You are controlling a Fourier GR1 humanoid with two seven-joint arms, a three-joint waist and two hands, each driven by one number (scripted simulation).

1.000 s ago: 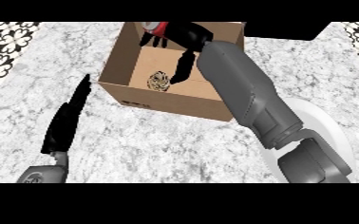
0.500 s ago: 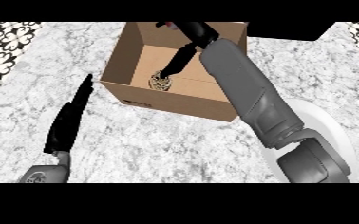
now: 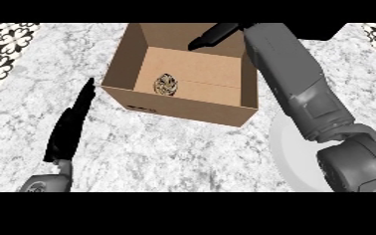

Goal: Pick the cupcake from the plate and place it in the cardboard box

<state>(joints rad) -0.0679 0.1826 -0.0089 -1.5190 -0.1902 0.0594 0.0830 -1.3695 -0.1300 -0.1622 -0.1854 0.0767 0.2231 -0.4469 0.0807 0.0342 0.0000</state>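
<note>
The cardboard box (image 3: pixel 183 82) stood open on the marble counter (image 3: pixel 169 149), a little turned, so one corner pointed toward the robot. Inside it, on the brown floor near the left wall, lay the cupcake (image 3: pixel 166 84). It was seen from above as a small round thing with dark and light swirls. Nothing touched it.

The right hand (image 3: pixel 213 36) was above the far side of the box, over the back rim. Its black fingers were stretched out nearly straight and pointed to the left, and they held nothing. The hand was apart from the cupcake, which sat lower and more to the left in the box. The grey right forearm (image 3: pixel 294 79) ran from the lower right up along the right wall of the box and covered a part of that wall.

The plate (image 3: pixel 294 152), white and round, was on the counter at the right, just beside the near right corner of the box. The forearm hid much of it, and on the part that showed there was nothing.

The left hand (image 3: pixel 70 124) was at the left of the box, over the counter. Its fingers were straight and close together, pointing up toward the box's left corner, but not touching it. It held nothing.
</note>
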